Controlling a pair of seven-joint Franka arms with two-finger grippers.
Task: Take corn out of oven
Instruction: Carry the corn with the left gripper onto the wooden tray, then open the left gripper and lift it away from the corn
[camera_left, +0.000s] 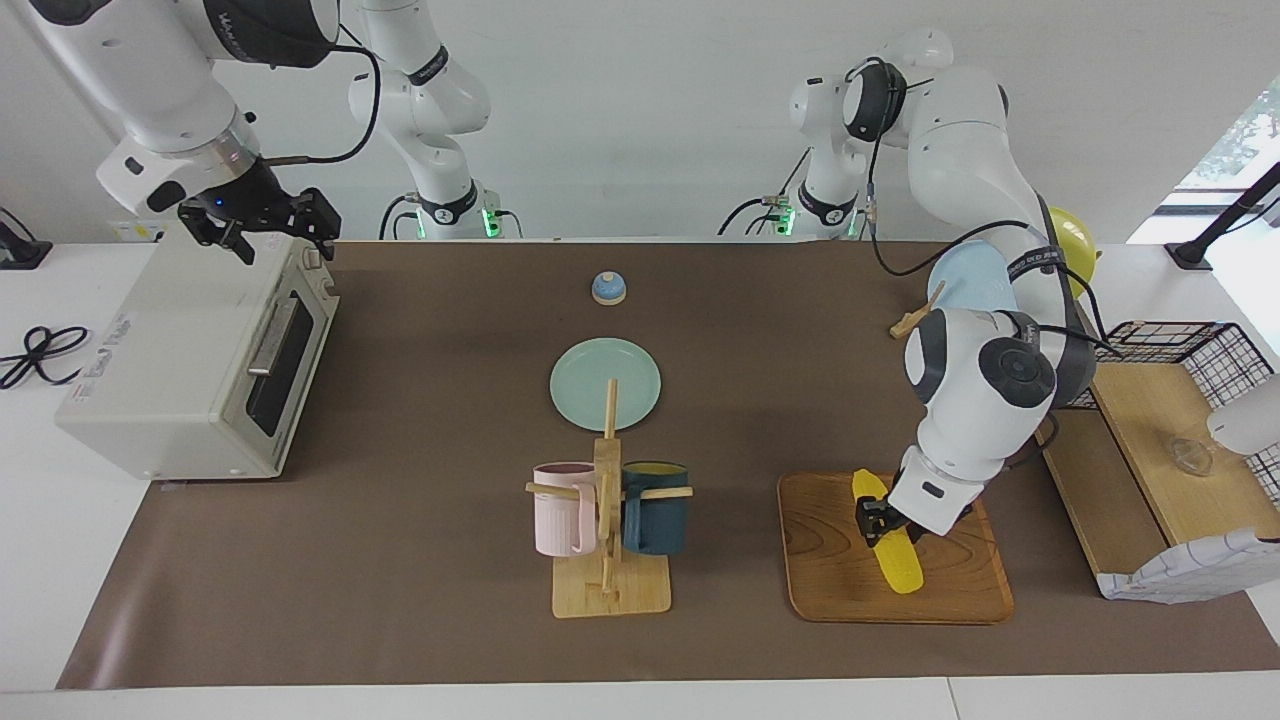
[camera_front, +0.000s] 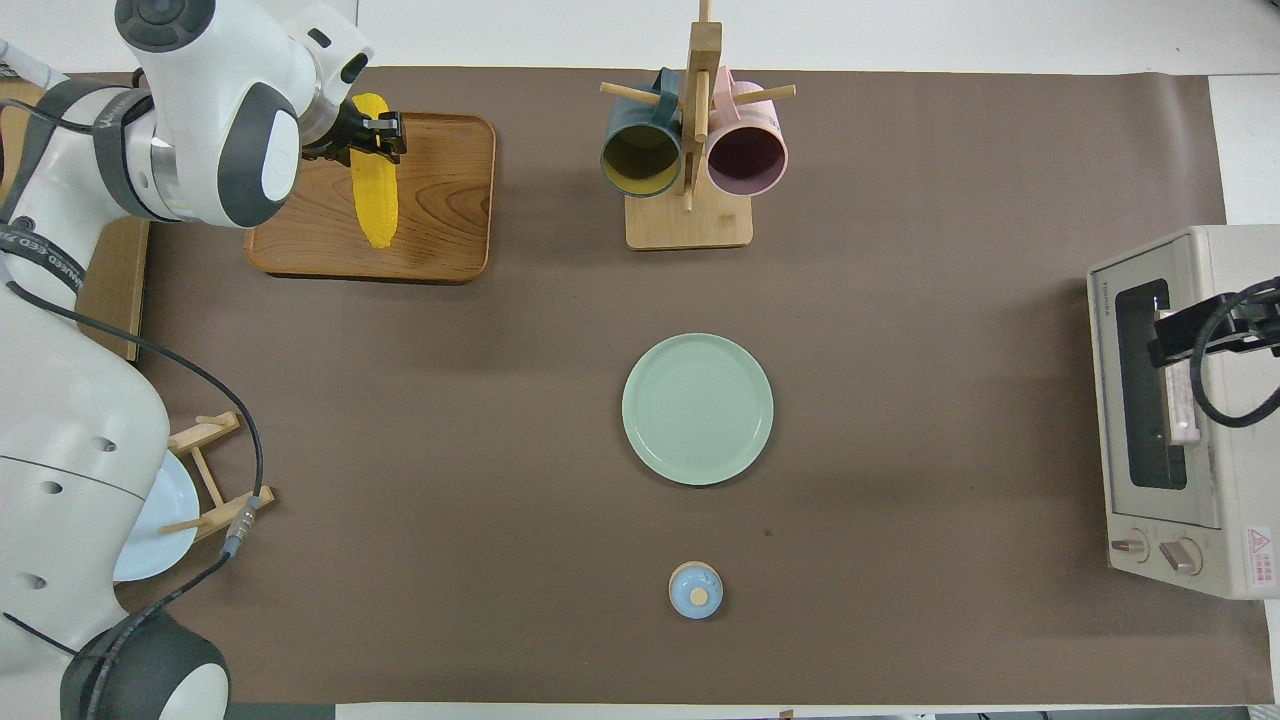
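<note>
The yellow corn (camera_left: 900, 570) is held just above a wooden tray (camera_left: 830, 560) toward the left arm's end of the table. It also shows in the overhead view (camera_front: 375, 205) above the tray (camera_front: 450, 200). My left gripper (camera_left: 878, 520) (camera_front: 370, 135) is just above the tray, shut around the corn's end that lies farther from the robots. The off-white oven (camera_left: 170, 380) (camera_front: 1225, 480) stands at the right arm's end with its glass door shut. My right gripper (camera_left: 262, 228) (camera_front: 1205, 335) hangs above the oven, over its door edge, touching nothing.
A green plate (camera_left: 580, 380) (camera_front: 697, 408) lies mid-table. A wooden mug rack (camera_left: 610, 590) (camera_front: 690, 225) with a pink and a dark blue mug stands farther out. A small blue bell (camera_left: 608, 288) (camera_front: 695, 590) sits near the robots. A wire basket (camera_left: 1200, 350) stands beside the tray.
</note>
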